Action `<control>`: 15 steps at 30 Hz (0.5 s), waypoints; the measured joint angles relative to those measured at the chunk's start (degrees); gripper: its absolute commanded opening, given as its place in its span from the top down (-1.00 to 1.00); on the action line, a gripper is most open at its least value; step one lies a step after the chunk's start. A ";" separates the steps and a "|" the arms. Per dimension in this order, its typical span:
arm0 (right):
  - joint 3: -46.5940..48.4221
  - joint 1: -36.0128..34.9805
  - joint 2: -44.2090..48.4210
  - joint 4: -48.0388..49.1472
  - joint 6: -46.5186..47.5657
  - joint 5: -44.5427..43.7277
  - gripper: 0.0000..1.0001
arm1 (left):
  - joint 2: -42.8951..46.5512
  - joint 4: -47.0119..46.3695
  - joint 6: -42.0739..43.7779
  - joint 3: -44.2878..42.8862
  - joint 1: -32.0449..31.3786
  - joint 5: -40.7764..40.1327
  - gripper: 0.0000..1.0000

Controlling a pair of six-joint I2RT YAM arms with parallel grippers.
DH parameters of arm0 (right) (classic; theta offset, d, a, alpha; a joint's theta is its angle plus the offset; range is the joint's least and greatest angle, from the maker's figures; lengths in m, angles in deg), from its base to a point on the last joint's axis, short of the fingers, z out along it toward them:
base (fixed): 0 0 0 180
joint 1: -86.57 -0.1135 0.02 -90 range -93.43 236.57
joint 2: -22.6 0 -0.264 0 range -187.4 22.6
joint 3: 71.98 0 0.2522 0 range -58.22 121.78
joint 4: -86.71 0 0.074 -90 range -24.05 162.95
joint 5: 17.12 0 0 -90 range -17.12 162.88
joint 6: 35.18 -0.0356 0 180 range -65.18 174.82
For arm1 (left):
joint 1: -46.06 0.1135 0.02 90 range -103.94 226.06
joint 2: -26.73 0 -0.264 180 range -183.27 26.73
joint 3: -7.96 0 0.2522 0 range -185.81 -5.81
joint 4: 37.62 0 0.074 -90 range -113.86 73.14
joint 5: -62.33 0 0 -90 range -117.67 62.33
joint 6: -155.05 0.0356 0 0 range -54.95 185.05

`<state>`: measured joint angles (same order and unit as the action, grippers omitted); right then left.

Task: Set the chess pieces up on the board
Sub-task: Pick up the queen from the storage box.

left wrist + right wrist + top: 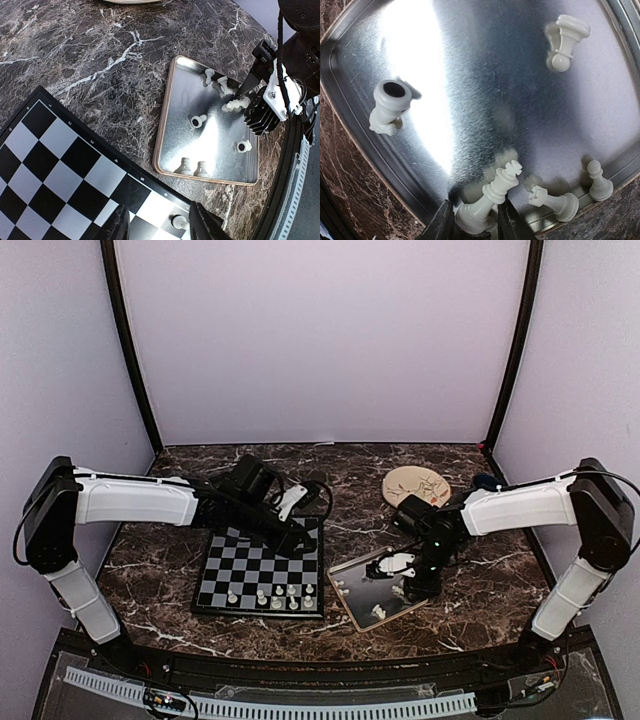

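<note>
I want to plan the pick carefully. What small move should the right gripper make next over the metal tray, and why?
Probably close the right gripper firmly on the white cross-topped chess piece: its base sits between the fingers, leaning in the square metal tray; whether they already pinch it is unclear.

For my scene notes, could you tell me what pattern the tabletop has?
The dark brown marble tabletop has white veins; left wrist view shows it best.

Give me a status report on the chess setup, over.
Left fingers open, empty, above the board. Right fingers straddle a king lying in the tray, grip unconfirmed. Several pieces stand on the board's near row. Nothing blocking.
</note>
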<state>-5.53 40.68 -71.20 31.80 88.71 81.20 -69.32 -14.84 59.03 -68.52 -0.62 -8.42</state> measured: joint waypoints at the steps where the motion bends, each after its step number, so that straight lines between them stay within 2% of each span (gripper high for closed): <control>1: 0.02 -0.04 -0.07 0.17 -0.13 -0.28 0.44 | 0.00 -0.09 -0.09 0.22 0.00 -0.07 0.14; 5: 0.33 -0.20 -0.39 1.03 -0.90 -1.75 0.53 | 0.07 -0.33 -0.37 0.96 0.00 -0.22 0.14; 11: 0.79 -0.20 -0.87 1.46 -1.88 -3.56 0.41 | 0.09 -0.39 -0.46 1.38 0.00 -0.42 0.14; 15: 0.90 -0.20 -1.11 1.73 -2.14 -4.52 0.52 | 0.17 -0.46 -0.66 1.51 0.00 -0.44 0.14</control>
<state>-4.64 40.49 -72.31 33.53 86.57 76.67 -69.15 -15.30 58.37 -67.02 -0.62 -8.86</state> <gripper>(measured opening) 0.279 0.429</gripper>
